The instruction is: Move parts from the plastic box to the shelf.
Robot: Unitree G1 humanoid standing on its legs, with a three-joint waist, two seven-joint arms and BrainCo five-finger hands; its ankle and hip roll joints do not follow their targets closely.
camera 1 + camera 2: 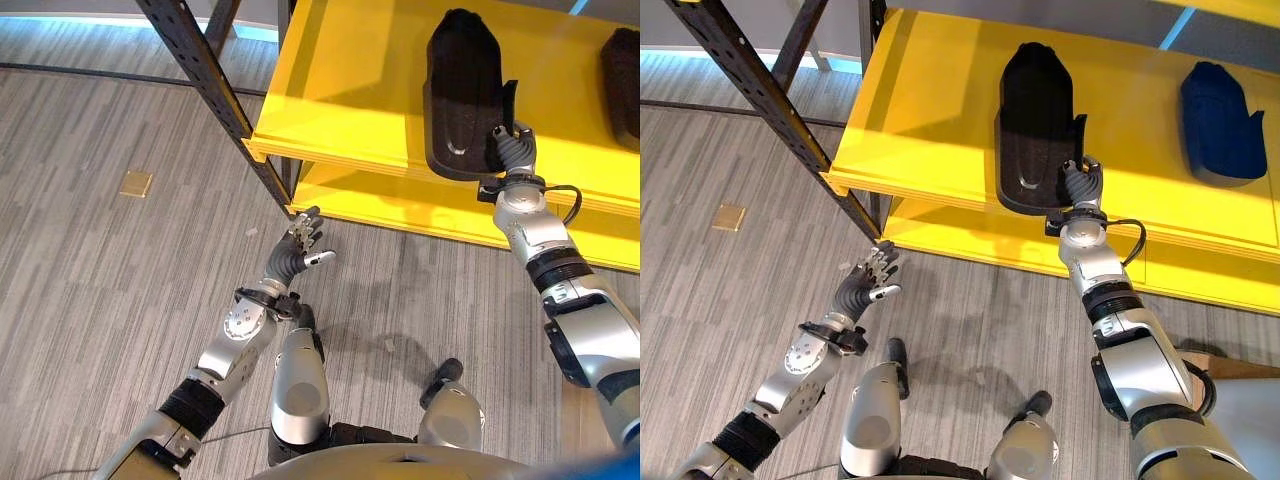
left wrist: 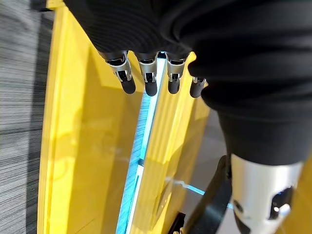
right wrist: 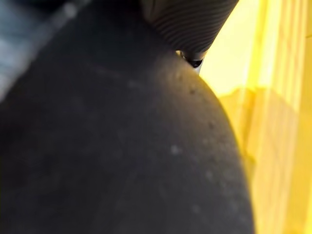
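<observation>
Right hand [image 1: 1081, 183] fingers curled on matte black foam part [image 1: 1037, 110], glossy yellow shelf [image 1: 930, 120]; left hand [image 1: 298, 250] relaxed, empty

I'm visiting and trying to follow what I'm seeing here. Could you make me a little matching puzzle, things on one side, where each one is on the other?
Things:
1. black part
2. blue part
3. left hand
4. right hand

Places:
A. over the grey floor, holding nothing
B. at the near edge of the black part
C. on the yellow shelf, far right
D. held above the yellow shelf, middle

Pairs: 1-D, 2-C, 3-A, 4-B
</observation>
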